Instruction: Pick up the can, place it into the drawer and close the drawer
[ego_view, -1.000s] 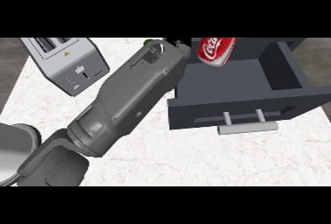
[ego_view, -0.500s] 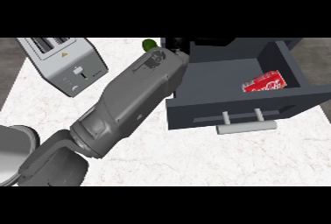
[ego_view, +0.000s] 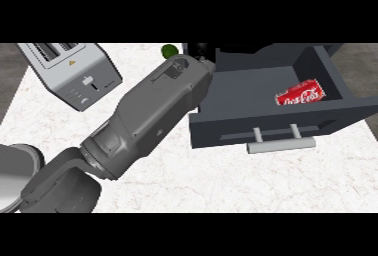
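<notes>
Drawer (ego_view: 221, 127): it was a dark grey box, pulled out and open, standing on the right part of the counter. Its front panel faced the lower edge of the view and carried a pale bar handle (ego_view: 280, 145) on two short posts.
Content of the drawer: the can (ego_view: 300, 94), red with white lettering, lay on its side inside the drawer, on the floor of it, near the right wall and close behind the front panel. I saw nothing else in the drawer.
Can and hand: the can was apart from the arm; nothing touched it.
Arm: one grey forearm (ego_view: 151, 117) crossed the view diagonally, from the lower left corner up to the back left corner of the drawer. From this view I could not tell surely which arm it was.
Hand: only a small black part (ego_view: 199, 49) showed at the end of the forearm, at the top edge of the view, above the back part of the drawer. How the fingers stood, open or closed, I could not tell, and I saw nothing in them.
Other hand: it did not show.
Toaster (ego_view: 70, 72): silver, with two slots, it stood at the upper left of the counter, well apart from the drawer.
Green object (ego_view: 169, 49): small and round, partly hidden behind the forearm, near the top edge.
Counter (ego_view: 244, 185): white marble surface.
</notes>
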